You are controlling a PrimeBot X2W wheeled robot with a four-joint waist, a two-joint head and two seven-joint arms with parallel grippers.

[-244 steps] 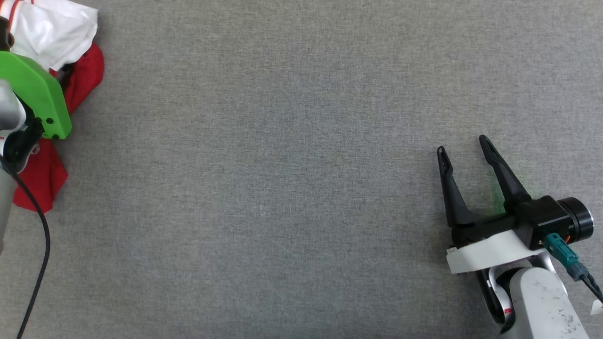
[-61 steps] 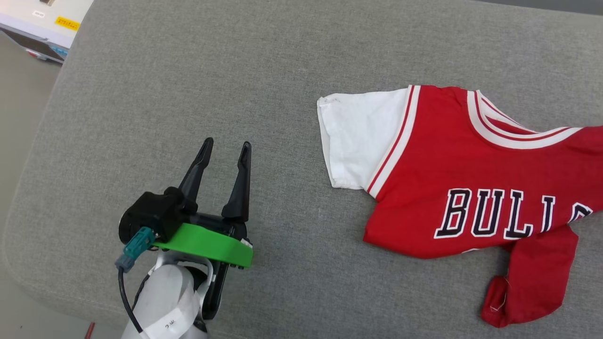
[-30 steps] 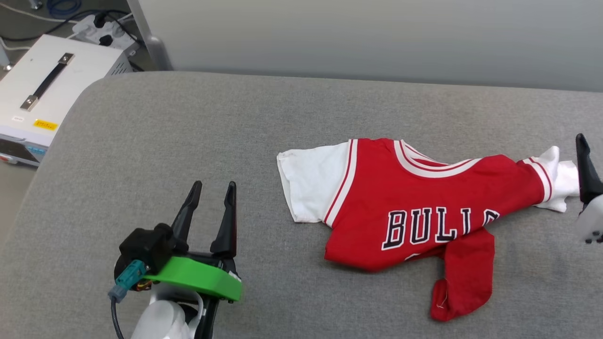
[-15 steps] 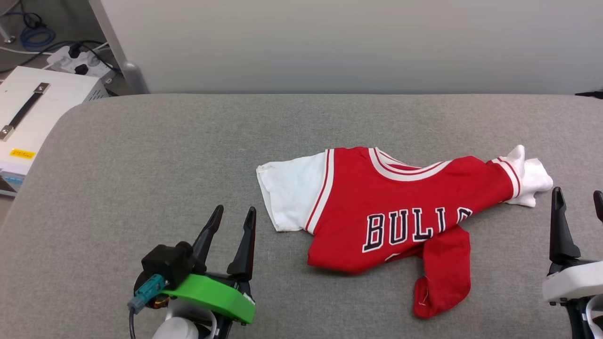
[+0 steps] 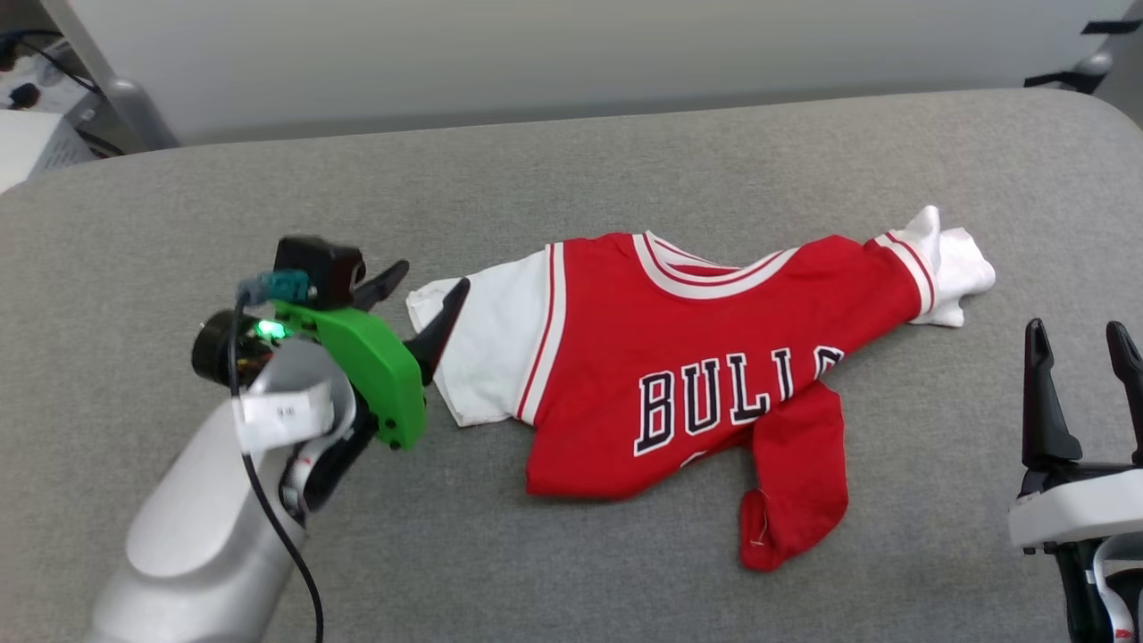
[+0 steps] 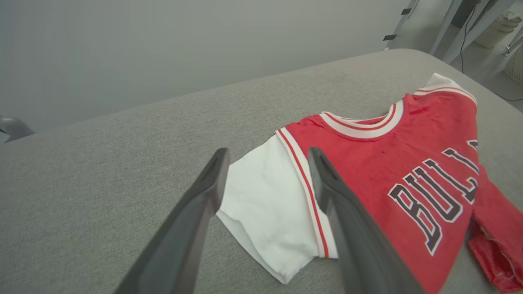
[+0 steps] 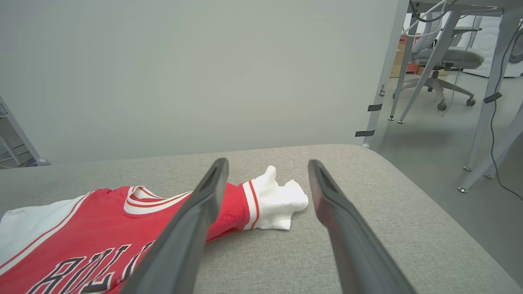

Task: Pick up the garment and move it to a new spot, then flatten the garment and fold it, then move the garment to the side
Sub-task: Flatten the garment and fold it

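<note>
Grey cushion (image 5: 625,152) holds the garment (image 5: 696,330) reading "BULL"; left claw (image 5: 435,275) and right claw (image 5: 1075,328) both gape.

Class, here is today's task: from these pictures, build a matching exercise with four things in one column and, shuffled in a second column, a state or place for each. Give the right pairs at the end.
Column A
1. left gripper
2. right gripper
3. left-side sleeve
4. right-side sleeve

Column B
a. white, bunched up
b. open, fingers at a sleeve's edge
c. open, standing clear of the garment
d. white, spread flat on the grey surface

Pairs: 1-b, 2-c, 3-d, 4-a
</note>
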